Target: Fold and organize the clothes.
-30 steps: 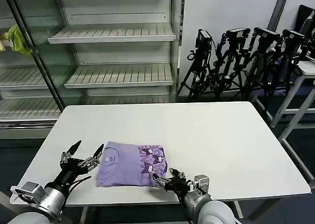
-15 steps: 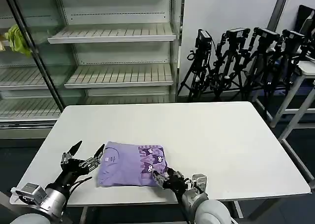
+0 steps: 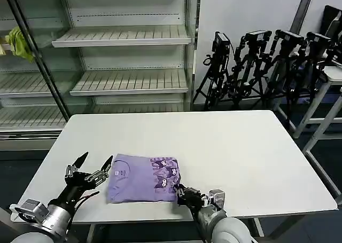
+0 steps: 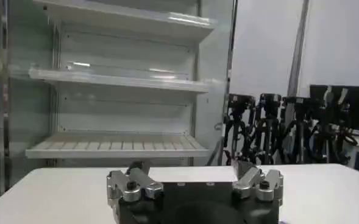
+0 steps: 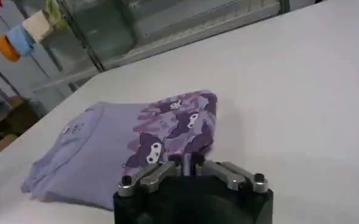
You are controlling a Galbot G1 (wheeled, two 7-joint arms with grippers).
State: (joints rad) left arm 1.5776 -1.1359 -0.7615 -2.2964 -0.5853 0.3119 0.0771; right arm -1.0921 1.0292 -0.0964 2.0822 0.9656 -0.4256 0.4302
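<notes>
Right claw [image 3: 181, 192], at the near edge of the worktop [image 3: 240, 157], is pressing against the near right corner of the folded T-shirt [image 3: 141, 179], its fingers drawn close together; the right wrist view [image 5: 187, 163] is showing the fingertips meeting at the printed edge of the cloth, though whether any fabric is actually pinched between them cannot be told. Left claw [image 3: 88, 171] is hovering just beside the shirt's left edge with its fingers spread wide and nothing held. The T-shirt is lying in a compact rectangle on the near left part of the worktop, graphic uppermost on its right half. Risks, as judged: the thin cloth is likely to slide or bunch under a sideways push, opening the fold; a pinch catching only the top layer would peel the stack apart when lifted; and, the shirt lying close to the near edge, a drag toward the robot could pull it off. Count: one T-shirt, two claws, one worktop; beyond it, one set of empty shelves [image 3: 123, 37] and several tripods [image 3: 267, 67] standing against the wall.
</notes>
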